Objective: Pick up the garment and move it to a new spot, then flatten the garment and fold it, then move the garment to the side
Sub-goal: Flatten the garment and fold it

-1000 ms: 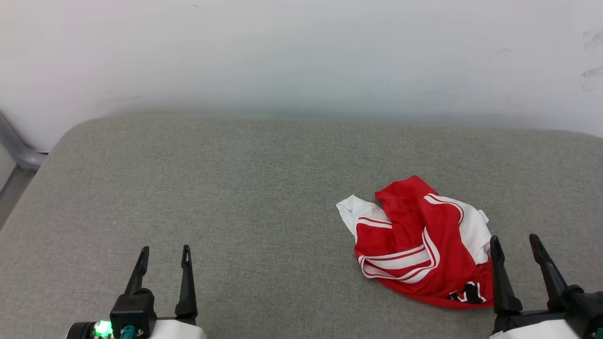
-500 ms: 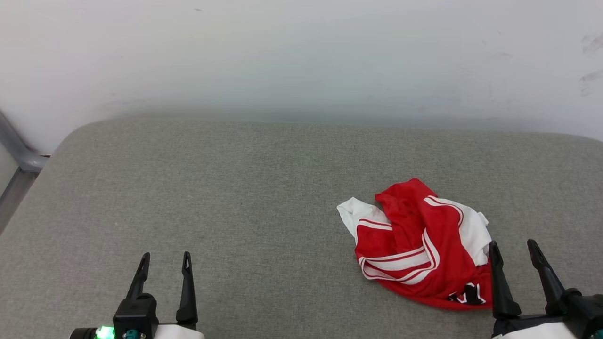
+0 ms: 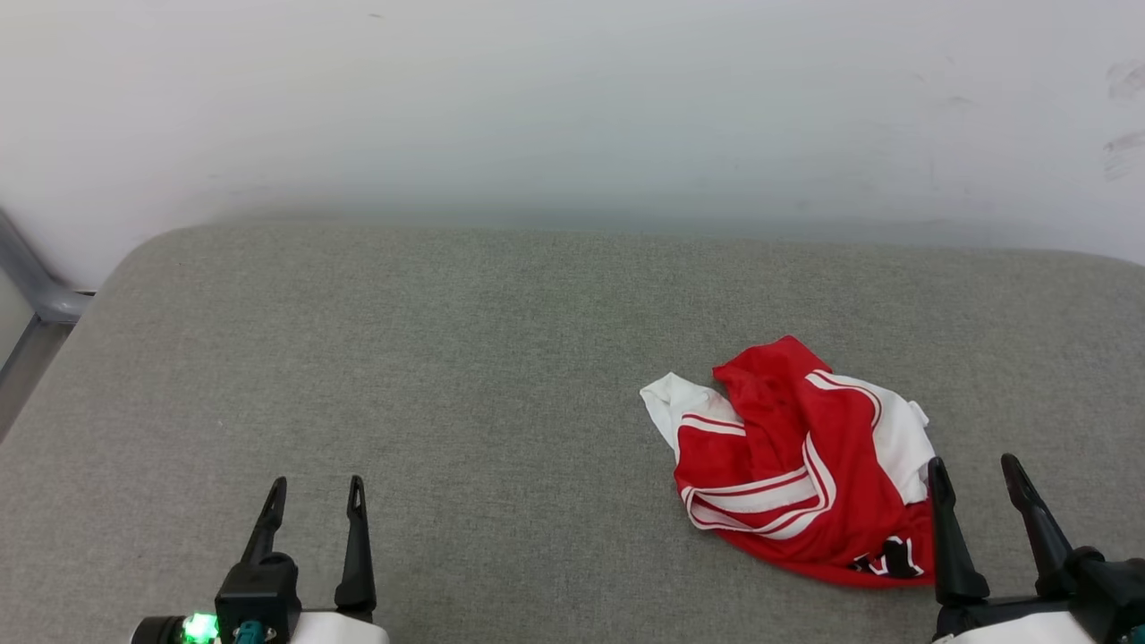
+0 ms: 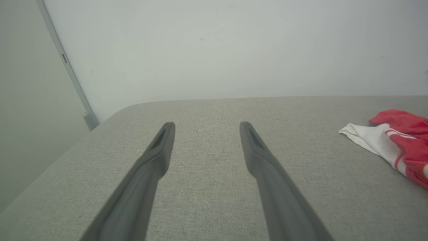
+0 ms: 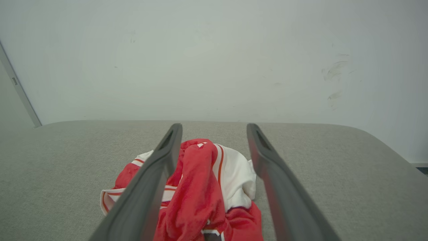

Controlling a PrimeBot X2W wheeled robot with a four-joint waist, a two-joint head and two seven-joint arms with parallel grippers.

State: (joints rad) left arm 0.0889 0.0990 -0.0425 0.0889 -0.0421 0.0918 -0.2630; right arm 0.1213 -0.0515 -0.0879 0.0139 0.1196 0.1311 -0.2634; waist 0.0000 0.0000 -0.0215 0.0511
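The garment (image 3: 792,465) lies crumpled on the grey cushioned surface (image 3: 447,358), right of centre: red cloth, white sleeves, striped trim, a bit of black lettering at its near edge. My right gripper (image 3: 973,472) stands open just at its near right edge, above the surface. From the right wrist camera the garment (image 5: 204,187) bulges between and below the open fingers (image 5: 157,167). My left gripper (image 3: 316,488) is open at the lower left, far from the cloth. In the left wrist view the garment (image 4: 398,140) peeks in at the right edge, beyond the left gripper (image 4: 204,129).
A pale wall (image 3: 572,107) rises right behind the surface. A grey metal frame (image 3: 31,295) stands off the back left corner. The surface's rounded right corner (image 5: 384,144) drops away near the wall.
Both grippers have sunk slightly lower in the head view; the picture shifted a little. The garment lies as before.
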